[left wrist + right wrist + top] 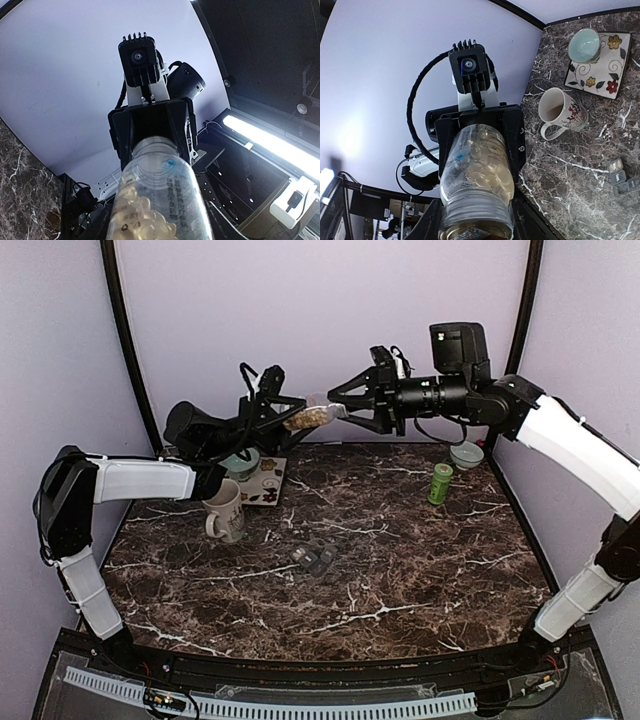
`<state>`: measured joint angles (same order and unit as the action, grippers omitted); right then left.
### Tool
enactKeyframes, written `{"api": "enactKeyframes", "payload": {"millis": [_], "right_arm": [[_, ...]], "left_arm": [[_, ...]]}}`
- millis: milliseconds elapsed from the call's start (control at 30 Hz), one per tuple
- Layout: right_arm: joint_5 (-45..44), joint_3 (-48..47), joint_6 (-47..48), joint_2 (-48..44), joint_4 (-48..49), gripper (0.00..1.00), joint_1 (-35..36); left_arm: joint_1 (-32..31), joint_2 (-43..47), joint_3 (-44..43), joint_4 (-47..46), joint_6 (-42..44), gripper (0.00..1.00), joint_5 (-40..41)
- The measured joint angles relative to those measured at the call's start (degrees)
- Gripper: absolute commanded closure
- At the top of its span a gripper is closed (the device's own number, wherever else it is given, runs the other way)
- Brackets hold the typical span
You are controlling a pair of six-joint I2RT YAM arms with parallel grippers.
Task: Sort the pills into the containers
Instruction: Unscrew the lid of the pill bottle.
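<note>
Left hand (pixel 282 420) is clenched around the body of a clear bottle (pixel 310 418), holding it level in the air above the back of the table (pixel 400 540). The right hand (pixel 345 410) sits at the cap end with fingers either side of the neck; it is clamped. The bottle looks light, thin-walled and slick, so a firm hold belongs on the stiffer neck and cap. The containers (pixel 315 558) lie mid-table, low and probably easy to nudge. The pills (pixel 480 170) are heaped inside the bottle, tiny, hard and loose; they would likely scatter, so pouring seems safer than pinching.
</note>
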<state>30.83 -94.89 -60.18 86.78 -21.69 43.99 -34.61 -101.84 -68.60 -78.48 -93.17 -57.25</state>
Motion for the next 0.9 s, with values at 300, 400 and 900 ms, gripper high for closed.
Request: {"api": "enactKeyframes", "payload": {"millis": [300, 400, 900], "right_arm": [[-1.2, -7.7, 16.1, 2.8, -8.5, 0.72, 0.2], [-1.4, -7.8, 23.0, 2.8, -9.3, 0.69, 0.2], [-6.9, 0.9, 44.1, -1.8, -5.0, 0.64, 0.2]], "left_arm": [[0.0, -0.4, -0.5, -2.2, -1.4, 1.0, 1.1], [0.0, -0.5, -0.6, -2.1, -1.8, 1.0, 1.1], [-0.2, -1.1, -0.2, 2.0, -2.2, 1.0, 0.5]]}}
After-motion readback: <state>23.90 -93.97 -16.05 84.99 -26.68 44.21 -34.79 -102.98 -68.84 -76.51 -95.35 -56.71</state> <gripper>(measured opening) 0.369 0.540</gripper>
